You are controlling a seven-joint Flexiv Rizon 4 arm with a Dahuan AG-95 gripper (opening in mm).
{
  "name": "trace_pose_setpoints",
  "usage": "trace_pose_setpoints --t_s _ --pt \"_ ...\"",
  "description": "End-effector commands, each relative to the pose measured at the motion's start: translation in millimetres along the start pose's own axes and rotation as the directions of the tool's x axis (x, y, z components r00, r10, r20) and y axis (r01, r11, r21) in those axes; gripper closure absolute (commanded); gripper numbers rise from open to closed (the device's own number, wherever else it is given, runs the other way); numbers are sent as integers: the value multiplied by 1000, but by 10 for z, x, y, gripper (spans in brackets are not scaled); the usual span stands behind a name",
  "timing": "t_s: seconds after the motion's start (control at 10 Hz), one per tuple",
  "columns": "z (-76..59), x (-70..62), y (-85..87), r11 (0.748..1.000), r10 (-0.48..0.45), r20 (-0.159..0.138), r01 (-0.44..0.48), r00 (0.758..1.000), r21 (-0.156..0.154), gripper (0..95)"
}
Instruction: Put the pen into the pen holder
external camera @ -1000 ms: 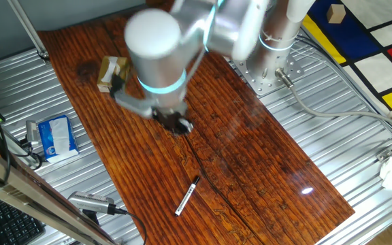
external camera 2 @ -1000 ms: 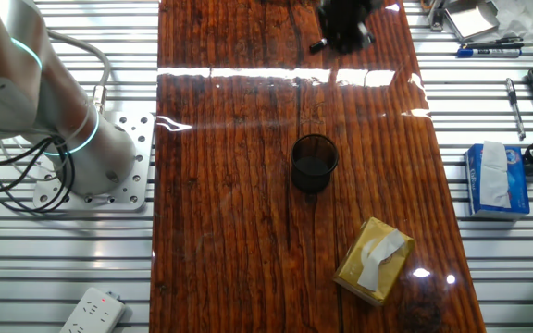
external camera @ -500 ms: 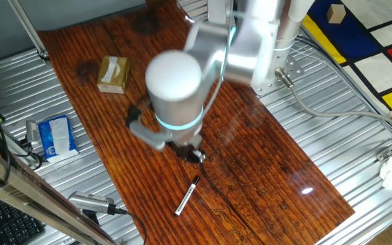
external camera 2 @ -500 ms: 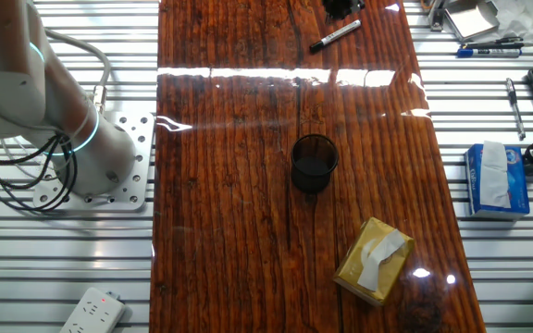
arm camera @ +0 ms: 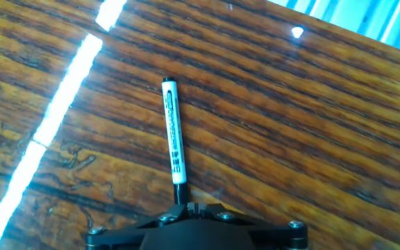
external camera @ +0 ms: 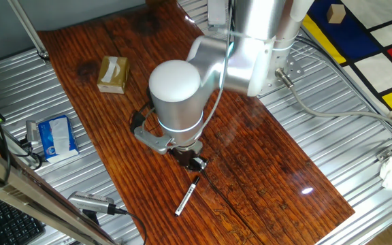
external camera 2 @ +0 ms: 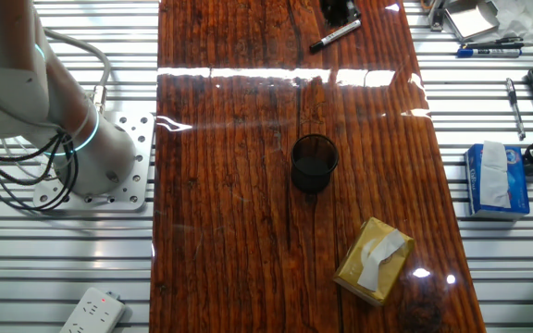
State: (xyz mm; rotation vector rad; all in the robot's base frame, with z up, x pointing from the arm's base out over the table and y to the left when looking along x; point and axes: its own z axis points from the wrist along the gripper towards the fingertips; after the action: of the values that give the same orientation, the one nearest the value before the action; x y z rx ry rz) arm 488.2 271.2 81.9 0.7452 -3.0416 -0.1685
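The pen is slim and white with a black cap end, and it lies flat on the wooden table. It also shows in the other fixed view and in the hand view. My gripper hangs just above the pen's black end, apart from it. Its jaws stand together with nothing between them. In the other fixed view only the gripper's tip shows at the top edge. The pen holder, a small black round cup, stands upright mid-table, well away from the pen. The arm hides it in one fixed view.
A gold tissue pack sits at the table's far end. A blue tissue pack and a grey tool with a cable lie off the wood on the metal slats. The robot base stands beside the table.
The arm has swung from near the table's middle toward the pen. The gripper now hangs over the pen's black end. The pen has not moved.
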Motion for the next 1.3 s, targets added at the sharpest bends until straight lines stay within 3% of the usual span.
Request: trace_pose_setpoints --t_s 0.1,0.5,1.3 --pt "66 8 9 1000 -2 3 2 1000 4 760" --pt "151 11 22 1000 -9 6 9 1000 7 760" --pt "458 34 100 1000 -10 18 9 1000 15 760"
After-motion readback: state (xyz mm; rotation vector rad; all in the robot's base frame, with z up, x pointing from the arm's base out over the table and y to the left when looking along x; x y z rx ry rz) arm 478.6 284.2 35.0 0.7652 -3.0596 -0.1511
